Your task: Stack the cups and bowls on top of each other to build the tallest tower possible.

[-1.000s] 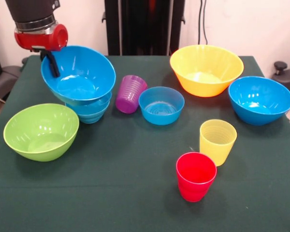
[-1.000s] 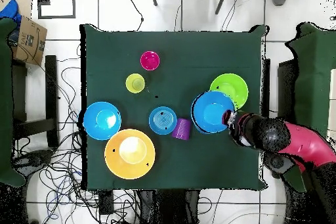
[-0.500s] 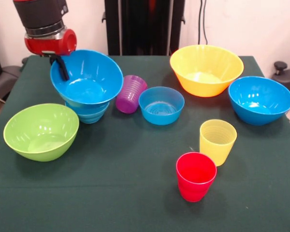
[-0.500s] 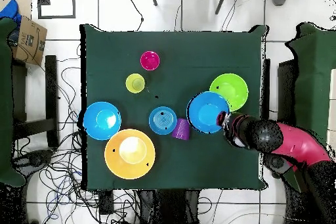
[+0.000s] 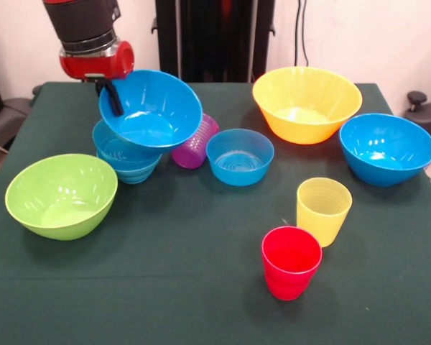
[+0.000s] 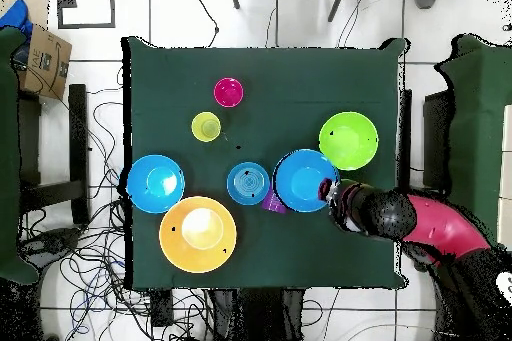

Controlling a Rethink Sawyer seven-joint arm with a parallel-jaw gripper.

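1. At upper left, the end effector (image 5: 113, 99) gripped the rim of a large blue bowl (image 5: 152, 108), tilted in the air above a small blue bowl (image 5: 126, 159).
2. Judged next: carrying it to a stacking spot, levelling, then lowering.

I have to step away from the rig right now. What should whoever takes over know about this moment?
Gripper: shut on the rim of a large blue bowl, held tilted above the table, over a small blue bowl.
Small blue bowl sits beside the green bowl; another small blue bowl is mid-table.
Yellow bowl and second large blue bowl stand apart.
Yellow cup and red cup stand upright at the front.
Done: nothing stacked.
Left: the whole tower.
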